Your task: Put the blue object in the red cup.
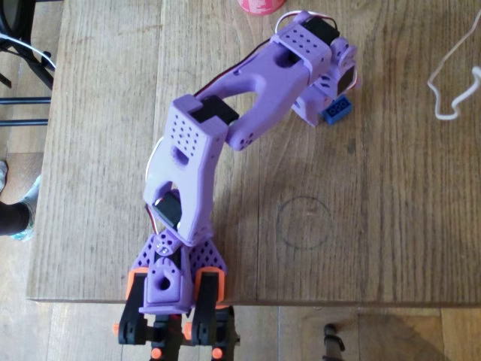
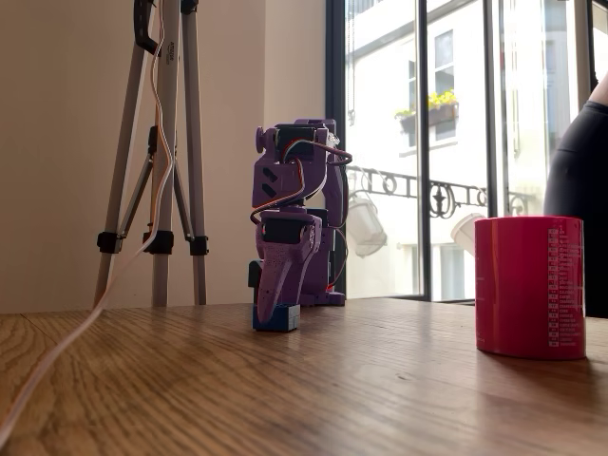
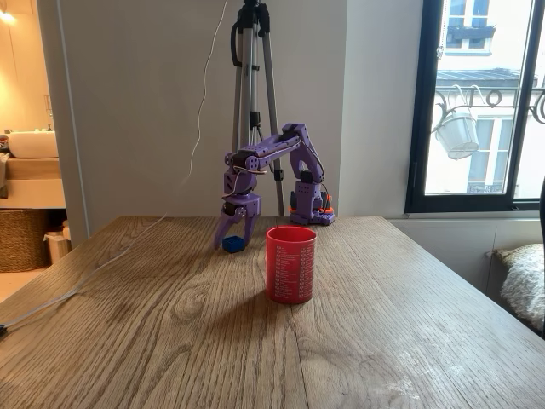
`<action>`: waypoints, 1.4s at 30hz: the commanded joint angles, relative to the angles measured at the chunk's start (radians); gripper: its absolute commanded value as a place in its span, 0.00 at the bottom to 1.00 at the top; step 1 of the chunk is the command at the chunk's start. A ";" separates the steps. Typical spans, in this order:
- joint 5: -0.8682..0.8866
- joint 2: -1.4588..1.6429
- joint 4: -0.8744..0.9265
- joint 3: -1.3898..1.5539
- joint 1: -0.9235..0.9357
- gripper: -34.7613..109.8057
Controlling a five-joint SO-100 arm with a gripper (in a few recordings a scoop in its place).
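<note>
Resting on the wooden table [image 3: 358, 341]: blue object [image 1: 337, 110], small glossy studded plastic brick. Purple gripper [image 3: 233, 236] fingers straddle it; grip closure unclear. Red cup [image 3: 290, 264] stands apart, smooth cylinder.

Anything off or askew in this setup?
Nothing stands out. The cup is upright and the brick sits flat on the table at the gripper. A loose white cable lies nearby.

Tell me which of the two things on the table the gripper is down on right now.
The blue brick: the gripper stands right over it on the table. The red cup stands apart, untouched.
</note>
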 commanded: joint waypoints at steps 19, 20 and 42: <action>-0.124 0.393 -0.199 -0.133 0.023 0.25; -0.146 0.425 -0.212 -0.150 0.008 0.25; -0.345 0.316 -0.468 -0.322 -0.558 0.25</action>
